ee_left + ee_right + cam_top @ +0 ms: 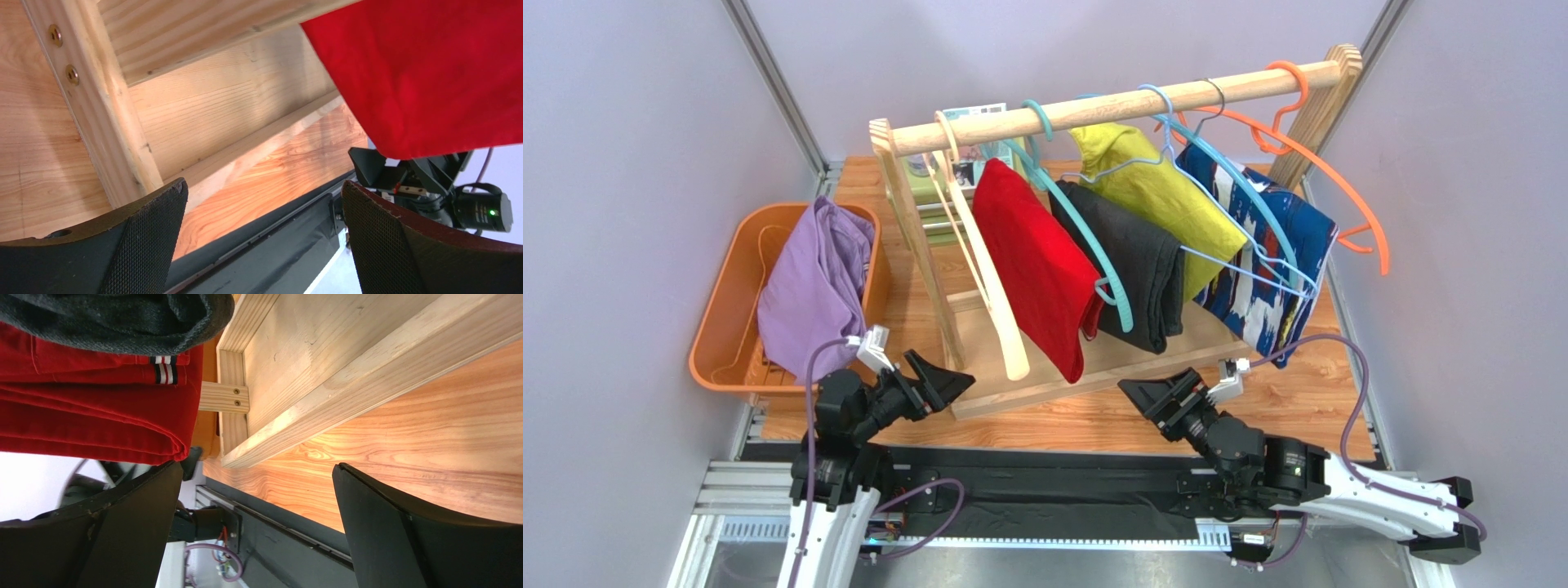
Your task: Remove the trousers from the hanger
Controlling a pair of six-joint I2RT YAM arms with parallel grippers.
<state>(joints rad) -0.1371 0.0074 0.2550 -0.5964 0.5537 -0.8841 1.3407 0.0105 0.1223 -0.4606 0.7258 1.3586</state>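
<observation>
- Left gripper (943, 382) sat low at the near-left corner of the wooden rack (1112, 355), jaws spread wide, nothing in them.
- Right gripper (1149, 395) was the same deal toward the right of the rack's front edge: released, empty, tips aimed leftward.
- Count: one pair of trousers (808, 294), one cream hanger (994, 294), and four garments on the rail (1112, 104): a red garment (1038, 263), black garment (1136, 270), yellow-green garment (1155, 190) and blue patterned garment (1271, 257).
- One orange basket (719, 306) stood left of the rack, with the trousers heaped in it.
- Hanger hung bare on the rail, just left of the red garment.
</observation>
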